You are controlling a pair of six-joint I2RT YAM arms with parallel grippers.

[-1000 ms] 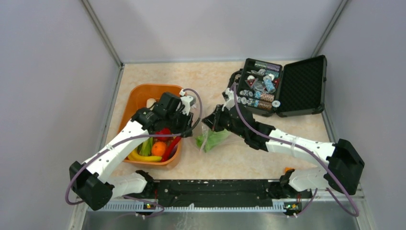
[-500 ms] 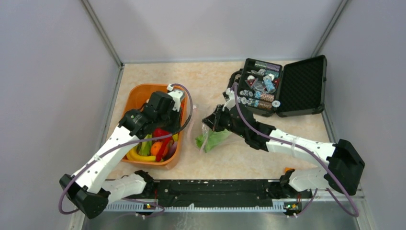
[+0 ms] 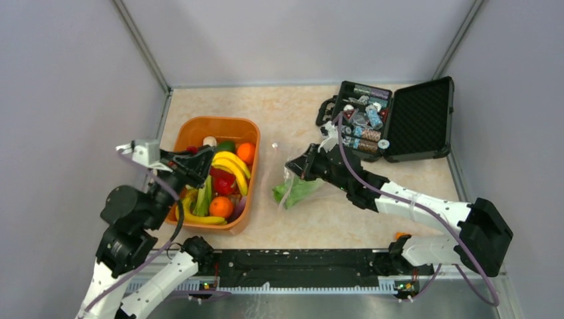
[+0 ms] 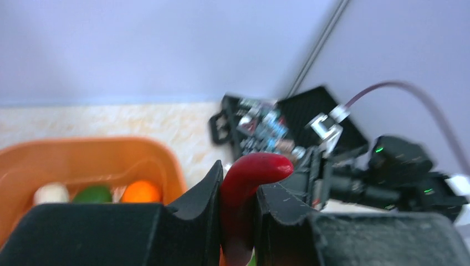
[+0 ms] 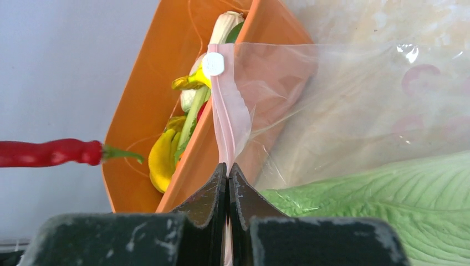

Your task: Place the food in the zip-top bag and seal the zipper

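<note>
My left gripper (image 4: 239,180) is shut on a red chilli (image 4: 258,166), whose curved tip sticks out past the fingertips. It hangs above the left rim of the orange tub (image 3: 199,129); the right wrist view shows the chilli (image 5: 50,153) in the air with its green stem. In the tub lie bananas (image 3: 229,166), oranges (image 3: 245,152) and other food. My right gripper (image 5: 228,169) is shut on the pinkish zipper (image 5: 227,119) of the zip-top bag (image 3: 292,189) and holds the mouth up beside the tub. A green leaf (image 5: 388,194) lies inside the bag.
An open black hard case (image 3: 425,119) with small chips and packets stands at the back right. Grey walls close in the table on three sides. The tub (image 5: 138,138) sits just left of the bag's mouth.
My left arm rose out of the tub and swung back to the left, its jaws closing on the chilli. The right gripper kept its hold on the bag's edge.
</note>
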